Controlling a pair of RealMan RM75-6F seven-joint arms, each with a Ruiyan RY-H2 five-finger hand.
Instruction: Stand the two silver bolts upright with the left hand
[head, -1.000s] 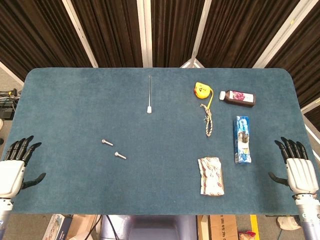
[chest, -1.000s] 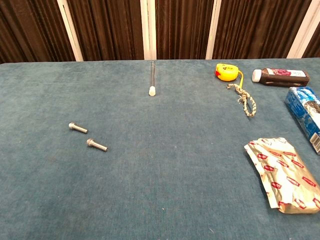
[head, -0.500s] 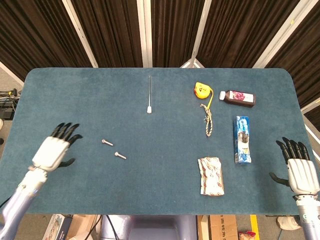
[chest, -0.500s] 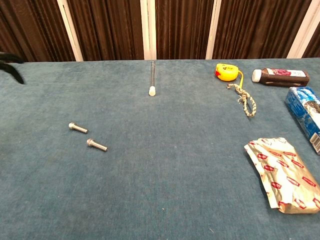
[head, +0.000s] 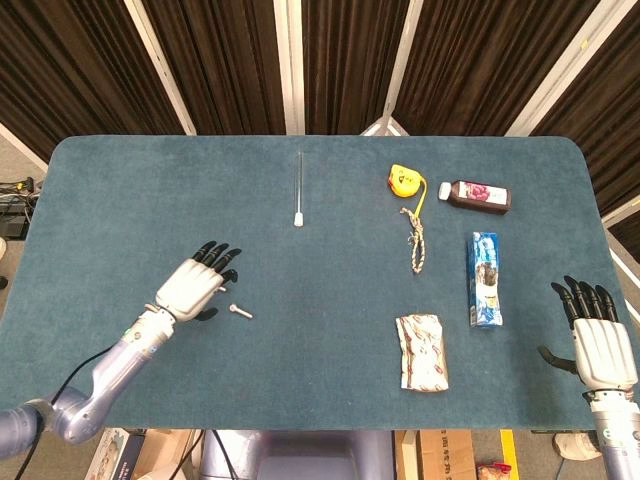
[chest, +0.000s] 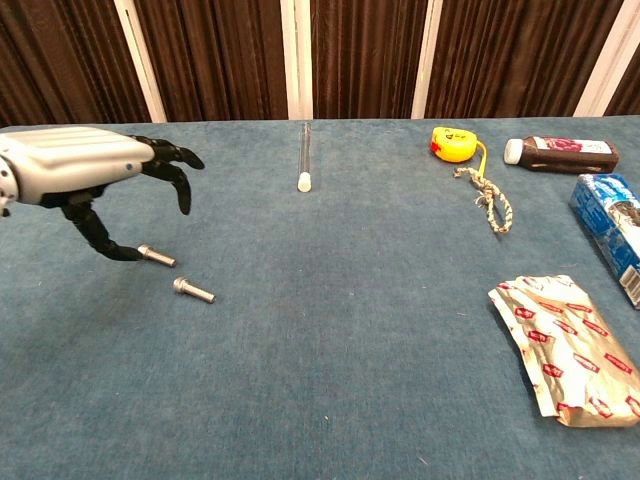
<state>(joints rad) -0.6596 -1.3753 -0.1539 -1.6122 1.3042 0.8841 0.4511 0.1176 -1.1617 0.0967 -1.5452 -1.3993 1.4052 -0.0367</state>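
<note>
On blue felt table (chest: 330, 380), two smooth silver bolts (chest: 193, 289), lying flat.

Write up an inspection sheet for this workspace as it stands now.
Surface: blue felt table, flat.
Job's things: two silver bolts, both lying on their sides; far bolt beside the left hand's thumb tip, near bolt apart from it.
Clutter: glass tube, yellow tape measure, rope, dark bottle, blue packet, foil wrapper.
Hands: left hand over the far bolt, fingers spread, holding nothing; right hand open at the table's right edge.
Cables: dark cable along the left arm.
Surroundings: dark curtains with white strips.
</note>
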